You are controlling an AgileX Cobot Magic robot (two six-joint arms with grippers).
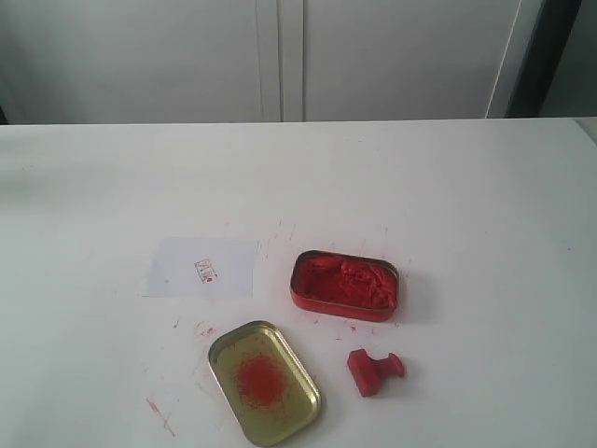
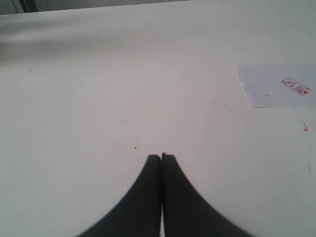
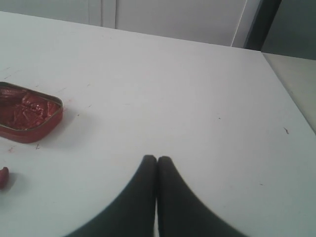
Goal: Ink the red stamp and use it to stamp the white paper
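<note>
Red stamp [image 1: 375, 371] lies tipped on its side on the table [image 1: 485, 205], near the open red paste tin [image 1: 345, 285] and the gold lid [image 1: 265, 383]; the white paper [image 1: 201, 268], bearing a small red mark, sits close by. Left gripper [image 2: 161, 157] and right gripper [image 3: 157, 158] are pinched closed, empty. Lying sideways, the stamp could skid or twist out of a grasp.

I see the far half of the tabletop [image 1: 448, 177] bare from left edge to right edge, with free passage for either arm. The obstacles cluster toward the middle of the near edge: the flat white paper [image 1: 201, 269], the open red tin [image 1: 344, 285] near it, the gold lid [image 1: 264, 382] almost at the near edge, and the red stamp [image 1: 374, 370] on its side just beside the lid. Gaps between them are narrow. Both near corners are open.
</note>
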